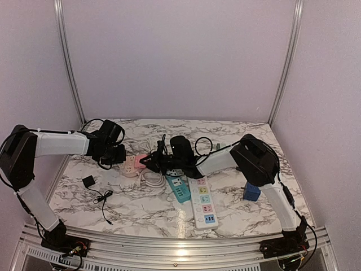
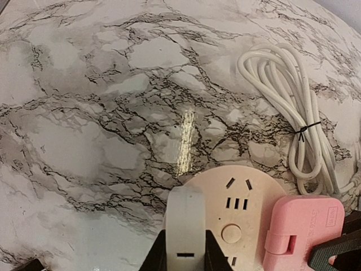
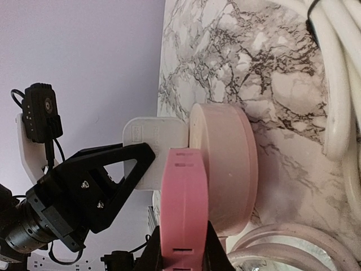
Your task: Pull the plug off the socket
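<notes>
A round pale pink socket (image 1: pixel 130 165) lies on the marble table left of centre. It also shows in the left wrist view (image 2: pixel 242 197) and the right wrist view (image 3: pixel 225 164). A white plug (image 2: pixel 185 220) and a pink plug (image 2: pixel 302 231) both sit against its face. My left gripper (image 1: pixel 117 153) is shut on the white plug, with black fingers (image 2: pixel 155 257) on either side. My right gripper (image 1: pixel 153 162) is shut on the pink plug (image 3: pixel 185 209). The two grippers face each other over the socket. The prongs are hidden.
A coiled white cable (image 2: pixel 293 107) lies just beyond the socket. A teal power strip (image 1: pixel 179 189) and a white power strip (image 1: pixel 204 203) lie at centre right. A blue cube (image 1: pixel 251 192) stands at right. A black adapter (image 1: pixel 88 182) with a thin cord lies at left.
</notes>
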Controlling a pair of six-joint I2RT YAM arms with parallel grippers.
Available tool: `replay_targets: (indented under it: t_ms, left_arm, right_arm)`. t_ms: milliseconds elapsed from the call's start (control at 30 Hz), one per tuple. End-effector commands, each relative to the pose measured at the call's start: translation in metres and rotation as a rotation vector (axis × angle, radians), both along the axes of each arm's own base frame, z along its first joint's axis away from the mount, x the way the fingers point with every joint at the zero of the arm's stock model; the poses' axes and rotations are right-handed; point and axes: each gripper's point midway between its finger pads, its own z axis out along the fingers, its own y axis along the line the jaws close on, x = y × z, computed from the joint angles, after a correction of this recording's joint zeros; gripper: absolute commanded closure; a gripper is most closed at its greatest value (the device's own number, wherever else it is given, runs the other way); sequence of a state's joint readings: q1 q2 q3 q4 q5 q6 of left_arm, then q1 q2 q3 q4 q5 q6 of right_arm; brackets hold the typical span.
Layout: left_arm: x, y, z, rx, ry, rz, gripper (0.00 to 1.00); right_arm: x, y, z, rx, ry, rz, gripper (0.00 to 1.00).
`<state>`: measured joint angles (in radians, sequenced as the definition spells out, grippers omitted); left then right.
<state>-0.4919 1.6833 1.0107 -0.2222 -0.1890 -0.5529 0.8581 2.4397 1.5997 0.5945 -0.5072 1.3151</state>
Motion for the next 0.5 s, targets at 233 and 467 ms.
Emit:
replay_targets:
  t_ms: [233, 467]
  left_arm:
    - [-0.0583, 0.0127, -0.081, 0.105, 0.301, -0.028, 1.0]
    - [-0.0577, 0.0118, -0.0825, 0.108, 0.304, -0.03, 1.0]
  right_arm:
    - [-0.0351, 0.0273, 0.0875, 0.14, -0.246, 0.175, 1.0]
    - [-0.0377, 0.0285, 0.0841, 0.112, -0.254, 0.179, 1.0]
